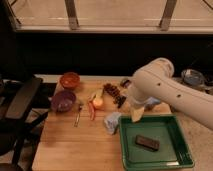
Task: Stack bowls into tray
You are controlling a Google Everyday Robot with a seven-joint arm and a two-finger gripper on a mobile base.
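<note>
Since neither bowl is in the tray yet, we'd say the step in hand is the reach for the first one. The orange-red bowl [70,80] sits near the back left of the table [75,147], and the purple bowl [63,100] is just in front of it. The green tray [167,129] is at the front right, with only a dark block [147,143] lying in it.

To do this well, we'd go for the purple bowl first since it's the nearer one. Come down on its rim from above and mind the utensil [78,114] lying just beside it. A pale blue cloth [112,122] also sits right at the tray's left edge, so we'd carry the bowl over it, not through it.

Arm pose: the big white arm [160,85] comes in from the right, bent, with the gripper [137,113] hanging down over the tray's back left corner, well apart from both bowls. We honestly can't tell whether the gripper is open or closed, or whether it has hold of anything.
</note>
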